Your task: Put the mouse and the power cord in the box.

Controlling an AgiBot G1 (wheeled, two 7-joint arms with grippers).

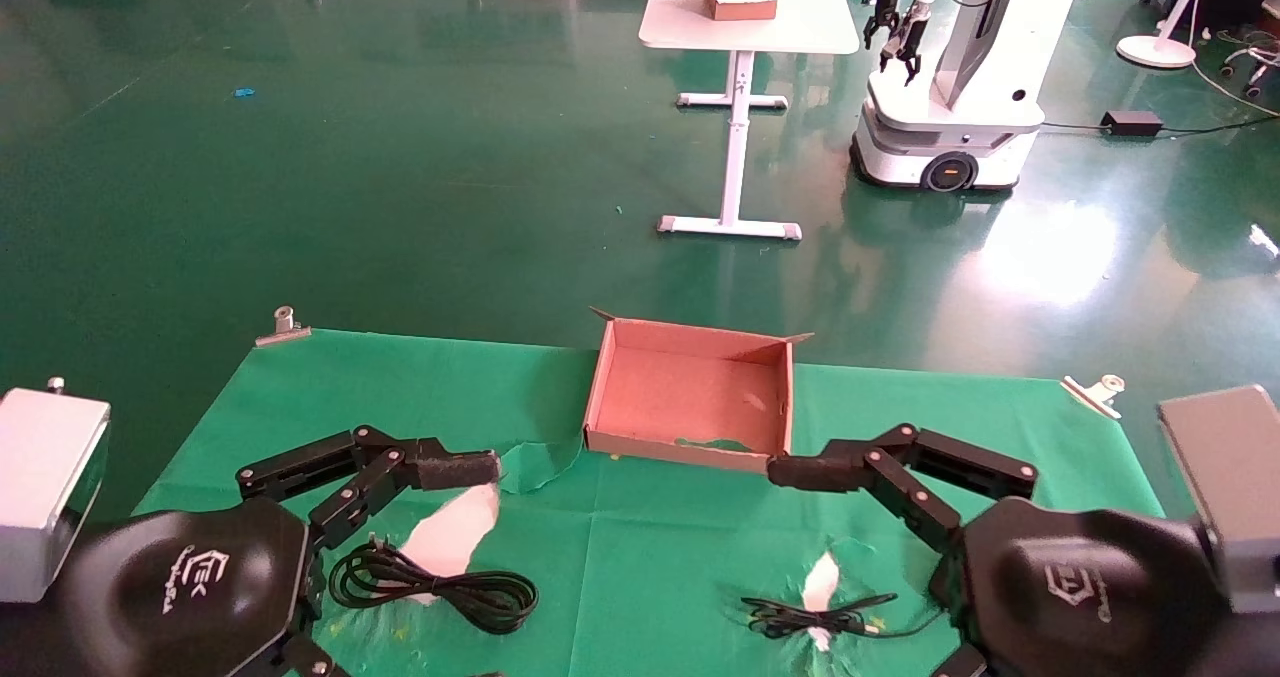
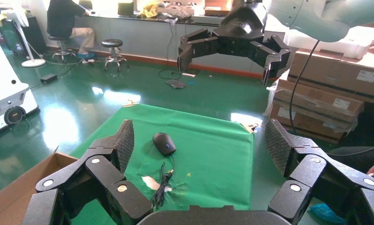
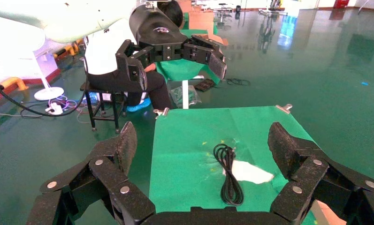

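Observation:
The brown box (image 1: 690, 397) sits open at the far middle of the green cloth. On the left lies the power cord (image 1: 435, 582), a coiled loop, also in the right wrist view as power cord (image 3: 229, 173). The mouse (image 2: 164, 143) rests on the right part of the cloth with its thin cable (image 2: 162, 185) trailing; the head view shows only that cable (image 1: 810, 617), beside my right arm. My left gripper (image 2: 200, 140) hovers open over the left side, one finger (image 1: 455, 469) near the box's left corner. My right gripper (image 3: 203, 143) hovers open, one finger (image 1: 810, 472) at the box's near right corner.
The green cloth (image 1: 640, 557) has torn white patches (image 1: 455, 532) and metal clips (image 1: 283, 325) at its far corners. Beyond the table stand a white table (image 1: 745, 17) and another robot (image 1: 945, 107). Stacked cartons (image 2: 325, 89) are past the right edge; a seated person (image 3: 114, 61) is past the left.

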